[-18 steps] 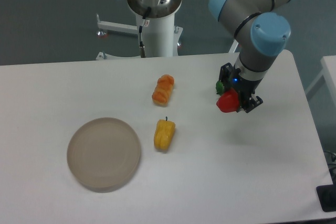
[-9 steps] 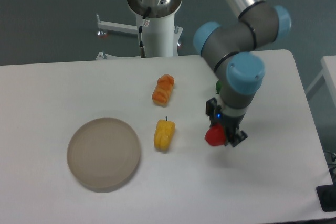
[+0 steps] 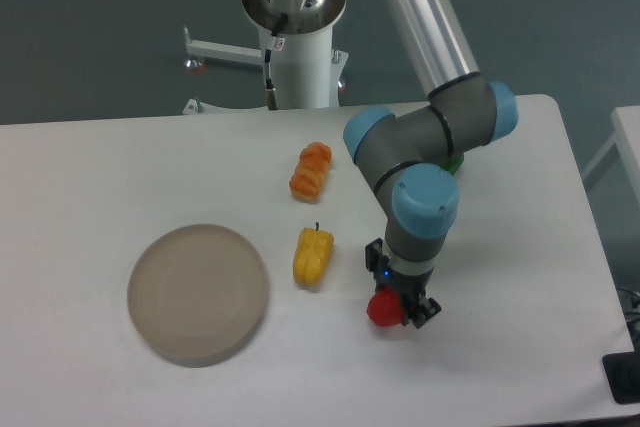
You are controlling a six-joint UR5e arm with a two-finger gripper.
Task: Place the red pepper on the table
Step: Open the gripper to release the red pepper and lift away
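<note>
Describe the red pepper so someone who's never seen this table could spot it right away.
Start at the white table and follow the arm down to its hand near the front edge. The red pepper is gripped there, right of the yellow pepper. It is the only red thing, and the only pepper being held.

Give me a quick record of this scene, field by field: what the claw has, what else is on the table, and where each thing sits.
claw: shut on the small glossy red pepper, low over the white flat table
yellow pepper: lying on the table, left of the claw
orange lumpy pepper: behind the yellow one
round grey-beige plate: front left, nothing on it
red pepper contact with table: cannot tell
</note>
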